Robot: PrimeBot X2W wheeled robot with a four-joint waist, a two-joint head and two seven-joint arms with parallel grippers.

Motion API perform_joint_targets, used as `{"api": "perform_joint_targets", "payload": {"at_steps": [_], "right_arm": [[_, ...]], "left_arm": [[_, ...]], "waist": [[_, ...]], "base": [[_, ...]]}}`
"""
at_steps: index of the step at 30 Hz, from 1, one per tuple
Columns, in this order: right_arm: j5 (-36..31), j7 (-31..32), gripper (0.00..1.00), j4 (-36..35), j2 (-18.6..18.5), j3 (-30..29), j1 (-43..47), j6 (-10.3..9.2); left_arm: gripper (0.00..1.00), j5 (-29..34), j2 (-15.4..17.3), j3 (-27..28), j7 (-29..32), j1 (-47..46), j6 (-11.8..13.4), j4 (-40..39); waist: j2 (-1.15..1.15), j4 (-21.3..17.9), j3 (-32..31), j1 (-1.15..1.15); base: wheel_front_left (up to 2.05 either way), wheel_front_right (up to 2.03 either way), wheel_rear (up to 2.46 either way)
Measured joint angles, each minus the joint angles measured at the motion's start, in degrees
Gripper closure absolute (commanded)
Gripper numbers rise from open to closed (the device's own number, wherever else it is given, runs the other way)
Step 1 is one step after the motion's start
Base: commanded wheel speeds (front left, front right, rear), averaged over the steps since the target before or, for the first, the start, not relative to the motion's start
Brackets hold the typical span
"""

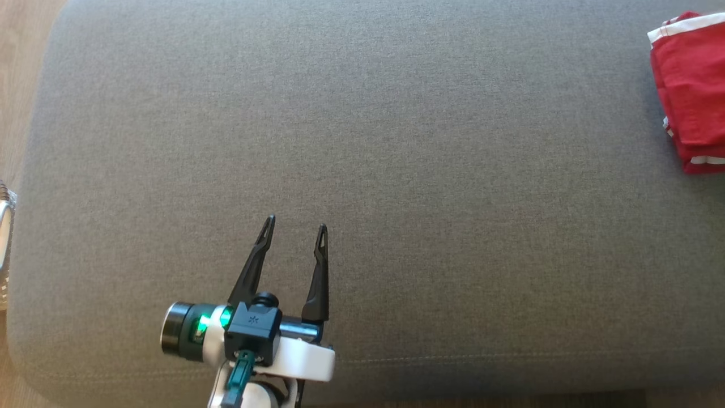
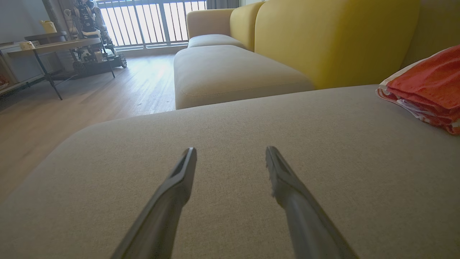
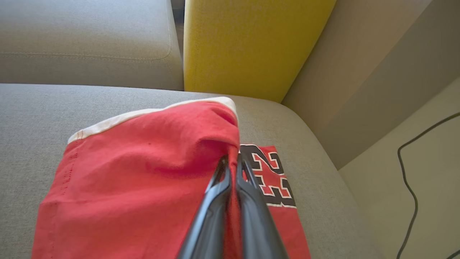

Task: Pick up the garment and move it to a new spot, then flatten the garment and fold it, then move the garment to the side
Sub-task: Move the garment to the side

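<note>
Garment (image 1: 694,90) lies folded at right edge of cushion (image 1: 362,141), which stretches leftward.

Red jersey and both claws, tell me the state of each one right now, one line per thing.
red jersey: folded, lying at the right end of the grey cushion, one fold pinched.
right claw: shut on the red jersey.
left claw: open, holding nothing, above bare cushion.
</note>
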Motion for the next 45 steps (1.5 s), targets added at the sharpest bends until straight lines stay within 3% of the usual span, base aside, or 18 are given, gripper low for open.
{"api": "perform_joint_targets", "payload": {"at_steps": [10, 11, 12, 13, 14, 19, 23, 28, 33, 37, 41, 45], "right_arm": [[-7.36, 0.05, 0.98, 0.08, 0.21, -6.66, 0.01, 0.00], [-8.02, 0.05, 0.87, 0.09, 0.25, -7.31, 0.01, 0.00], [-8.66, 0.05, 0.65, 0.09, 0.34, -7.90, 0.01, 0.00], [-9.23, 0.05, 0.19, 0.10, 0.41, -8.50, 0.01, 0.00], [-9.68, 0.05, 0.00, 0.12, 0.44, -9.27, 0.01, 0.00], [-12.95, -1.00, 0.00, -0.26, 0.75, -12.15, 0.02, 0.00], [-16.28, -2.50, 0.00, -3.30, 3.08, -13.99, 0.36, 0.00], [-18.36, -3.45, 0.00, -10.54, 11.06, -15.67, 4.24, 0.00], [-16.06, -3.50, 0.00, -23.84, 21.85, -14.79, 17.12, 0.00], [-12.49, -3.52, 0.00, -35.20, 27.60, -14.13, 29.37, 0.00], [-9.68, -3.50, 0.00, -46.91, 30.75, -13.26, 40.79, 0.00], [-6.80, -3.52, 0.00, -58.09, 31.41, -11.18, 50.77, 0.00]], "left_arm": [[0.00, -0.01, 0.00, 0.00, 0.00, -0.44, 0.02, 0.10], [0.00, -0.01, 0.00, 0.00, 0.00, -0.44, 0.03, 0.10], [0.00, -0.01, 0.00, 0.01, 0.00, -0.44, 0.03, 0.10], [0.00, -0.01, 0.00, 0.01, 0.00, -0.44, 0.03, 0.09], [0.00, -0.01, 0.00, 0.01, 0.00, -0.44, 0.03, 0.09], [0.00, -0.01, 0.01, 0.03, 0.00, -0.44, 0.03, 0.10], [0.00, -0.02, 0.11, 0.10, 0.00, -0.36, 0.05, 0.14], [0.00, -0.30, 0.43, 0.86, 0.00, 0.39, 0.41, 0.15], [0.00, -0.76, 0.80, 1.64, 0.00, 3.54, 0.58, 0.15], [0.00, -2.25, 0.80, 3.08, 0.00, 5.63, 0.60, -0.22], [0.00, -3.88, 0.89, 5.48, 0.00, 8.31, 0.55, -0.71], [0.00, -4.14, 1.12, 7.50, 0.00, 10.92, 0.30, -1.62]], "waist": [[0.00, -0.10, -0.30, 0.00], [0.00, -0.16, -0.32, 0.00], [0.00, -0.22, -0.33, 0.00], [0.00, -0.28, -0.33, 0.00], [0.00, -0.31, -0.35, 0.00], [0.00, -0.46, -0.69, 0.00], [0.00, -0.60, -1.85, 0.00], [0.00, -0.79, -4.47, 0.00], [0.00, -0.87, -8.11, 0.00], [0.00, -0.59, -11.28, 0.00], [0.00, -0.12, -14.36, 0.00], [0.00, 0.23, -16.96, 0.00]], "base": [[0.00, 0.00, 0.00], [0.00, 0.00, 0.00], [0.00, 0.00, 0.00], [0.00, 0.00, 0.00], [0.00, 0.00, 0.00], [0.00, 0.00, 0.00], [0.00, 0.00, 0.00], [0.00, 0.00, 0.00], [0.00, 0.00, 0.00], [0.00, 0.00, 0.00], [0.00, 0.00, 0.00], [0.00, 0.00, 0.00]]}}
